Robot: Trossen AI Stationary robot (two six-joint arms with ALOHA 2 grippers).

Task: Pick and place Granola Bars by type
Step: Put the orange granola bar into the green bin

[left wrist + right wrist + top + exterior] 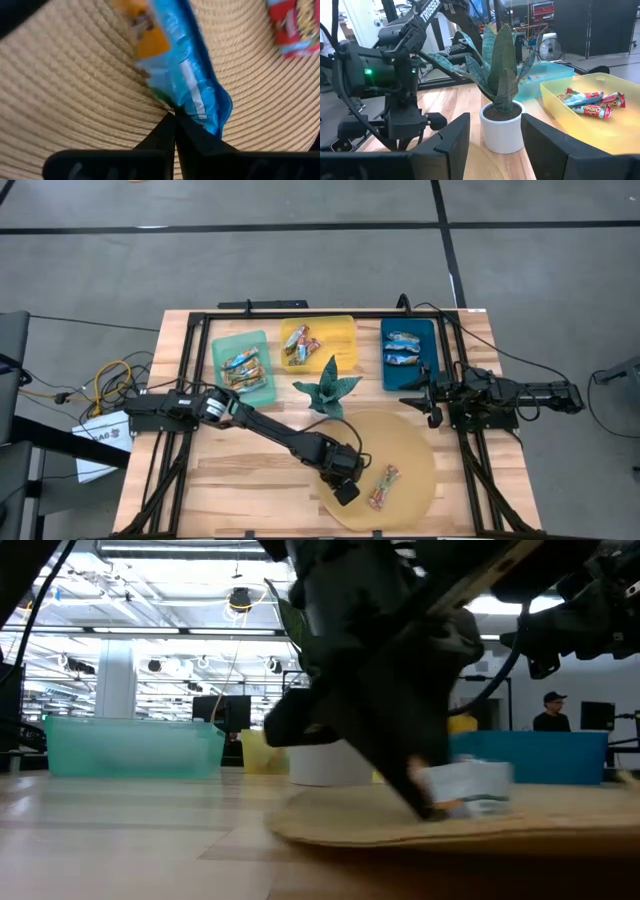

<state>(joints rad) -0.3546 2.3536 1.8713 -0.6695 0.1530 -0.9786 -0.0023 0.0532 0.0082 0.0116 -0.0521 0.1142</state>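
Pick step: blue granola bar (192, 80) pinched on the woven mat (410, 442).

The left hand (345, 488) is pressed together on the bar's wrapper edge, directly ahead of its fingertips. A red-wrapped bar (383, 486) lies just beside. A reopening over the mat is judged next. The right hand (432, 398) is spread, waiting near the blue bin.

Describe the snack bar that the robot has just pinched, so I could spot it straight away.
Find the round woven mat at the table's near edge. At its left side the left pincer is shut on a blue-wrapped bar. The only other bar on the mat lies loose beside it, in a red and orange wrapper.
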